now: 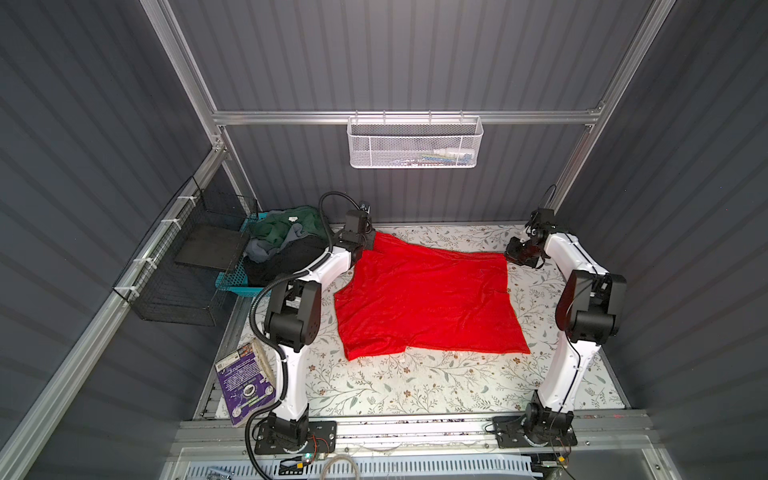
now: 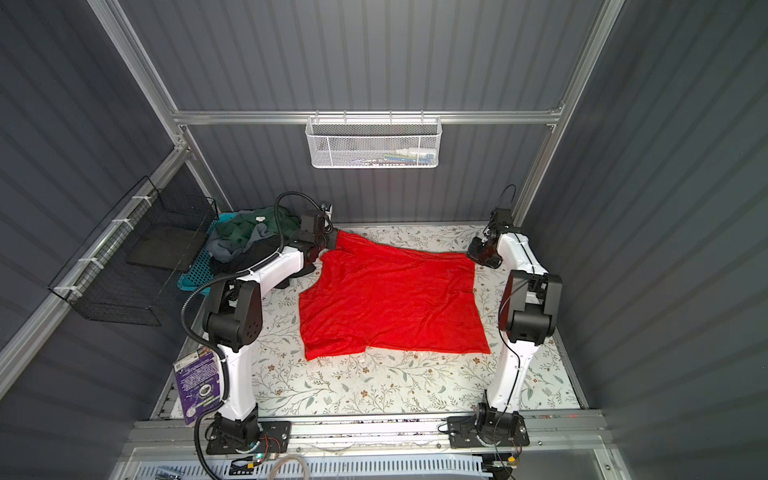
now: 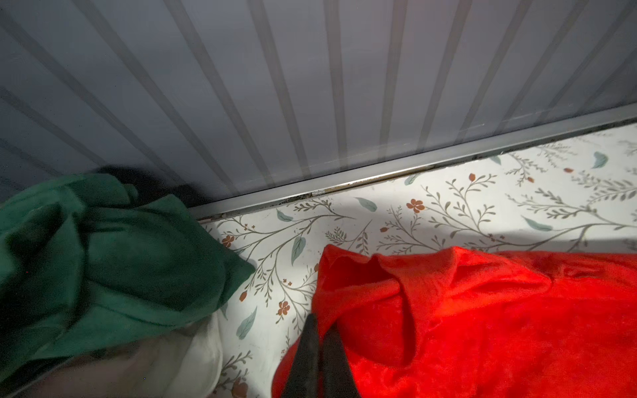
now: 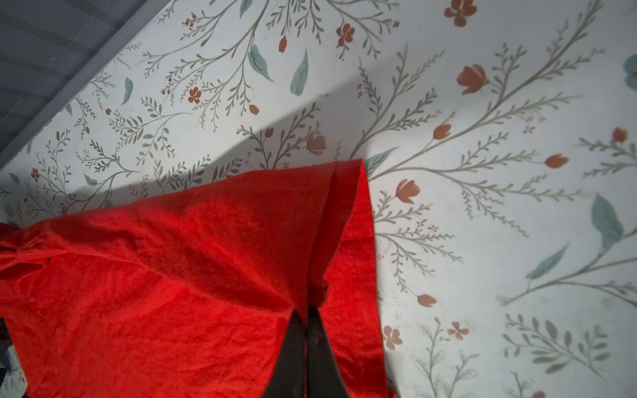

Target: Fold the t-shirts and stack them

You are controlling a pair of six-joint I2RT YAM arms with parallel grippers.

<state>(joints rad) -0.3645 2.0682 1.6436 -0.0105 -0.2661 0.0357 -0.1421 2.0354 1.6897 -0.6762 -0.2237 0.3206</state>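
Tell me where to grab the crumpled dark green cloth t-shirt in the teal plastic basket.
Probably a raised fold on top of the dark green cloth t-shirt, coming down from above: it lies bunched atop the pile, and the teal plastic basket has walls that block the sides.

Dark grey ribbed walls (image 1: pixel 415 54) close the space on three sides, braced by a silver metal frame (image 1: pixel 286 117). A white mesh basket (image 1: pixel 415 145) hangs from the frame's back rail, and a black wire basket (image 1: pixel 174 291) hangs from the left rail. The counter (image 1: pixel 415 390) has a pale floral print and is brightly lit.
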